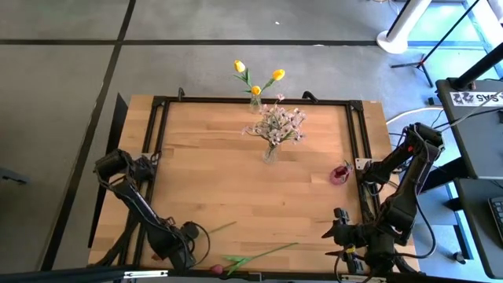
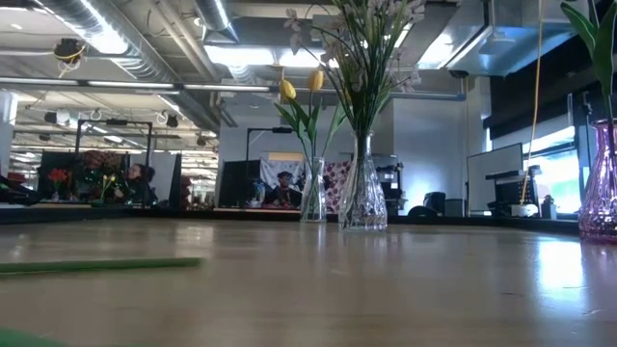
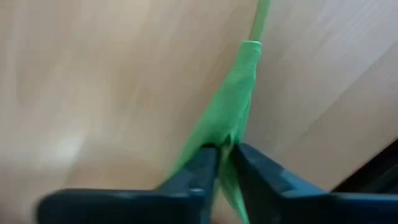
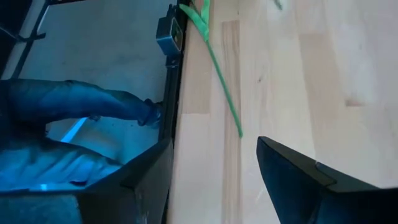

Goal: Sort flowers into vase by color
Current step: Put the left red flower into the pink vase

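My left gripper [image 1: 196, 234] [image 3: 225, 155] is at the near left of the table, shut on a green flower stem [image 1: 222, 228] [image 2: 96, 263] whose blossom is partly hidden. A dark pink tulip [image 1: 216, 270] lies flat along the near edge, its stem [image 1: 271, 251] [image 4: 224, 93] pointing right. My right gripper [image 1: 338, 228] [image 4: 214, 144] hovers open at the near right, just past that stem's end. Yellow tulips [image 1: 255, 79] stand in a clear vase [image 1: 255, 102] [image 2: 313, 198]. White-pink sprays [image 1: 277, 124] stand in another clear vase [image 1: 270, 152] [image 2: 363, 198]. My left gripper pinches a green leaf [image 3: 217, 121] of the flower between its two fingers [image 3: 199, 165], where the leaf widens below the thin stem [image 3: 258, 18]. The stem runs on ahead of the fingers, low over the tabletop; whether it touches the wood I cannot tell.
A pink glass vase [image 1: 339, 174] [image 2: 600, 183] stands near the right edge, with green in it in the low view. Black rails [image 1: 259, 101] frame the table. Bare wood [image 1: 204, 173] lies between the arms and the vases. A person's legs [image 4: 74, 109] show beside the table.
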Available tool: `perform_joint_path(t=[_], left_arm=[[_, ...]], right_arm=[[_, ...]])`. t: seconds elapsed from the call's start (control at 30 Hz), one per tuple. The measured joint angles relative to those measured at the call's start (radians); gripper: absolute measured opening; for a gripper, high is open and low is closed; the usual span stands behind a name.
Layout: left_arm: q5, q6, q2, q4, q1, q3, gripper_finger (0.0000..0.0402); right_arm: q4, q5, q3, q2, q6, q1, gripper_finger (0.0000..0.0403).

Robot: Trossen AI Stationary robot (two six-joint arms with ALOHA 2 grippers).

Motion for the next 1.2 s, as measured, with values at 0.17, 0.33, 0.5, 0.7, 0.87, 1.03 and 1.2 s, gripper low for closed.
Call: perform_joint_path(t=[0.17, 0.33, 0.5, 0.7, 0.87, 1.03, 1.2], left_arm=[[-0.214, 0.183, 0.004, -0.021, 0.085, 0.071, 0.001], [-0.366, 0.451, 0.01, 0.021, 0.228, 0.173, 0.0005], [-0.496, 0.712, 0.061, 0.204, 0.359, 0.25, 0.0006], [-0.504, 0.87, 0.146, 0.441, 0.444, 0.256, 0.0027], [-0.496, 0.921, 0.182, 0.582, 0.466, 0.256, 0.0067], [-0.505, 0.93, 0.177, 0.599, 0.447, 0.256, 0.0123], [-0.509, 0.949, 0.129, 0.555, 0.406, 0.256, 0.0151]], right_arm=[[0.0, 0.004, 0.0, 0.0, -0.021, 0.0, 0.0234], [-0.006, 0.004, 0.0, -0.001, -0.034, 0.0, 0.0234], [-0.007, 0.031, 0.0, -0.001, -0.058, 0.0, 0.0234], [-0.005, 0.062, 0.0, -0.001, -0.077, -0.026, 0.0234], [0.026, 0.061, 0.0, 0.01, -0.162, -0.079, 0.0234], [0.116, 0.057, 0.0, 0.042, -0.312, -0.132, 0.0234], [0.197, 0.071, 0.0, 0.075, -0.357, -0.193, 0.0234]])
